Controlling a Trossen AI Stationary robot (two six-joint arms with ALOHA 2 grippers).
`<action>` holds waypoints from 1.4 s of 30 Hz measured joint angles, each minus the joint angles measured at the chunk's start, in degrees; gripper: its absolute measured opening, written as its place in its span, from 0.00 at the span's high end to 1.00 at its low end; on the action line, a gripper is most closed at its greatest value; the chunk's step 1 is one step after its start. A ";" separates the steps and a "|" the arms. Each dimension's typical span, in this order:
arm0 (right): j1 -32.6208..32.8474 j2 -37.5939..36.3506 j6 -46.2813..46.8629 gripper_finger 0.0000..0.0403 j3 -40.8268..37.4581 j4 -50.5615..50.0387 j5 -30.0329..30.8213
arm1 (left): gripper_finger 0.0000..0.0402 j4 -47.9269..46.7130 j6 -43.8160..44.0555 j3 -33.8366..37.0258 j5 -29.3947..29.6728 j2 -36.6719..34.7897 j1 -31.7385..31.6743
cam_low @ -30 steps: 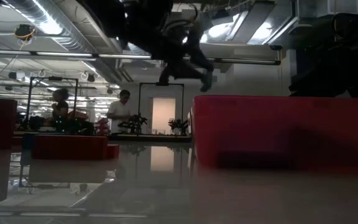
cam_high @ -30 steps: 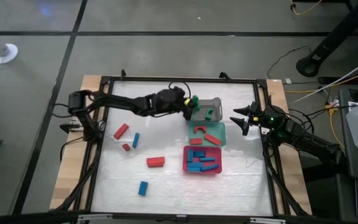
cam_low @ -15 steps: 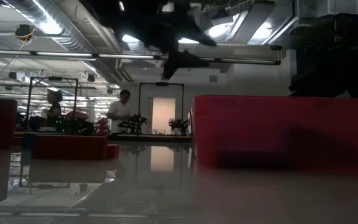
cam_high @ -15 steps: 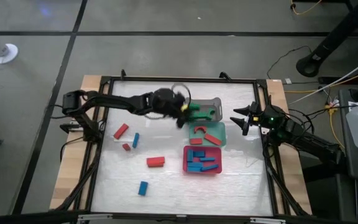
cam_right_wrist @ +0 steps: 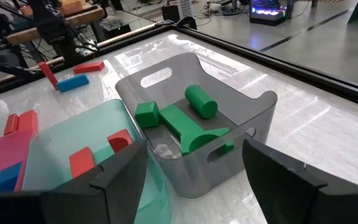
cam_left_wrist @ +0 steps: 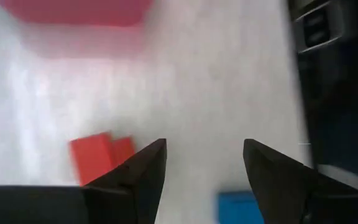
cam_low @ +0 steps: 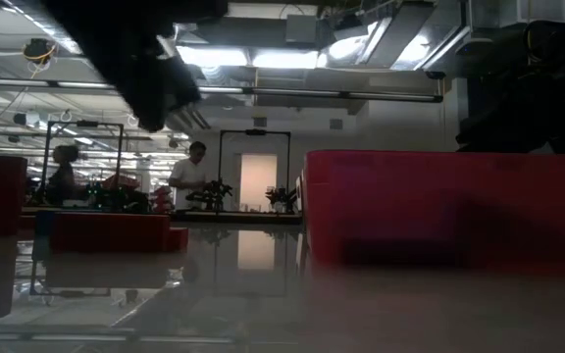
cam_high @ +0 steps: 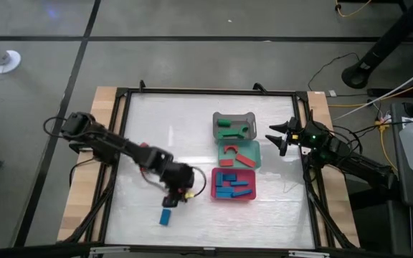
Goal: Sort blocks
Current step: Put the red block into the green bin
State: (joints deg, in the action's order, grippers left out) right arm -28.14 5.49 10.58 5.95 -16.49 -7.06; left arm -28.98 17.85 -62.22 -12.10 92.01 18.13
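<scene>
My left gripper (cam_high: 172, 199) is open and hangs over the table's near middle, left of the red tray (cam_high: 214, 188). In the left wrist view its fingers (cam_left_wrist: 204, 149) stand apart over bare table, with a red block (cam_left_wrist: 101, 158) lying flat beside one finger and a blue block (cam_left_wrist: 241, 208) close below. That blue block (cam_high: 165, 217) lies just nearward of the gripper. Green blocks (cam_right_wrist: 185, 118) lie in the grey tray (cam_high: 217, 118). My right gripper (cam_high: 278, 136) waits open at the table's right edge, facing the grey tray.
The teal tray (cam_high: 254, 150) holds red blocks and the red tray holds blue ones; the three trays stand in a row right of centre. A red block (cam_high: 143, 147) shows beside my left arm, which crosses the table's left half. In the low view, people stand in the room behind.
My left gripper has swung from above the grey tray toward the table's near edge and somewhat left, ending low over the red and blue blocks. The green block that was at its fingers a second ago now lies in the grey tray.
</scene>
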 joint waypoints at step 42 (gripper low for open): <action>0.00 0.01 0.01 0.34 0.01 0.00 0.01 | 0.86 -1.37 8.79 -0.03 26.20 12.13 7.69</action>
State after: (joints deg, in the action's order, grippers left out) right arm -28.14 5.50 10.59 5.96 -16.49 -7.05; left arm -30.35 26.64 -62.24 14.10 104.14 25.82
